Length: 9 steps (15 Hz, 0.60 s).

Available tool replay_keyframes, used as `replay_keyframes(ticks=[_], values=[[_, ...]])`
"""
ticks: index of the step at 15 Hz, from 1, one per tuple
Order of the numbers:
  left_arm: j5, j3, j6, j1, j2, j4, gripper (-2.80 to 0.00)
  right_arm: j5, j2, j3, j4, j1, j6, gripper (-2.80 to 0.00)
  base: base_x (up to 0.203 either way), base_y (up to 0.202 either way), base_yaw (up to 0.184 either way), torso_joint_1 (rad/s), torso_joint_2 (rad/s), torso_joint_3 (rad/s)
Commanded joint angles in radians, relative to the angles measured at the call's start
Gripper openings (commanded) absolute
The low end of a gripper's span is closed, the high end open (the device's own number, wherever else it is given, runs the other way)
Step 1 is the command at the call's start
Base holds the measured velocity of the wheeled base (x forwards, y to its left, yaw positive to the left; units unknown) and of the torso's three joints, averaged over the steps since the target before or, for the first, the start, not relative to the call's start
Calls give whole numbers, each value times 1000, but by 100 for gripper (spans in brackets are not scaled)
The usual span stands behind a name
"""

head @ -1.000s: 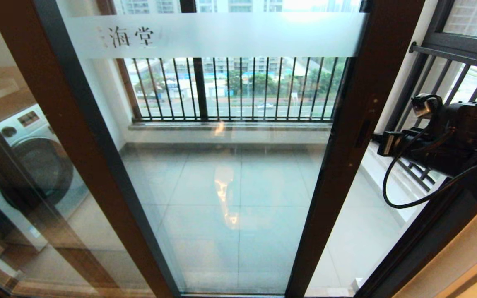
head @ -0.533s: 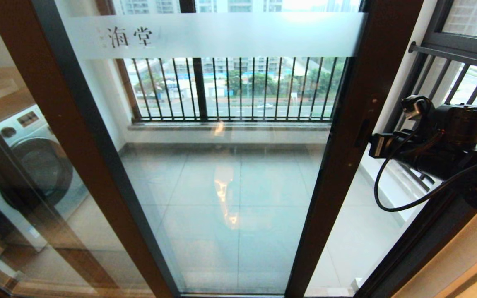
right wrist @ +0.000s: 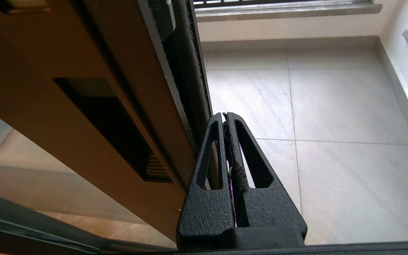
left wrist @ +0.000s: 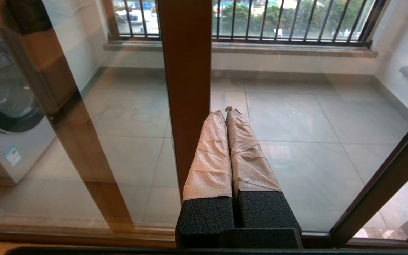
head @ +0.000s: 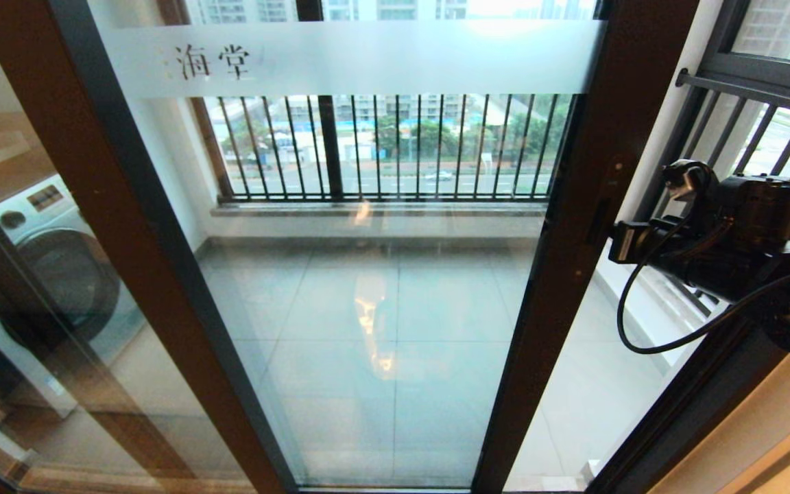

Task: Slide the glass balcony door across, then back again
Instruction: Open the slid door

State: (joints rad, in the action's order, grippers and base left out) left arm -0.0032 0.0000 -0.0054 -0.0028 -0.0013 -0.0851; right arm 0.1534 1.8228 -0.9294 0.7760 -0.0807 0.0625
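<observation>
At far left, a white front-loading washing machine [head: 59,267] stands behind a plain brown-framed glass panel [head: 31,206]. The tall glass balcony door [head: 381,274], dark brown frame with a frosted band bearing Chinese characters, fills the middle, leaving an open gap on its right. The left gripper [left wrist: 224,110], tape-wrapped fingers pressed together, hangs low before the glass. The black right gripper [right wrist: 224,115], fingers pressed together, sits against the door's right stile edge, beside the handle slot [head: 599,221]. Black-barred windows [head: 745,130] stand at right.

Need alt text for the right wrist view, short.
Right gripper, fingers shut, sits against the edge of the brown door stile, beside its dark handle slot. Pale balcony floor tiles lie beyond.
</observation>
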Motion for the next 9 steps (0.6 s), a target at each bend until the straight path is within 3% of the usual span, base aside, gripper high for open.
replay_keyframes(ticks=[1,9], values=[[0,34,-1,0,1,-1,-280,5,-3,0,3,-8,1,-280,0,0,0,0,0,0],[0,34,-1,0,1,-1,-280,-43,-6,15,23,-51,0,-280,0,0,0,0,0,0]])
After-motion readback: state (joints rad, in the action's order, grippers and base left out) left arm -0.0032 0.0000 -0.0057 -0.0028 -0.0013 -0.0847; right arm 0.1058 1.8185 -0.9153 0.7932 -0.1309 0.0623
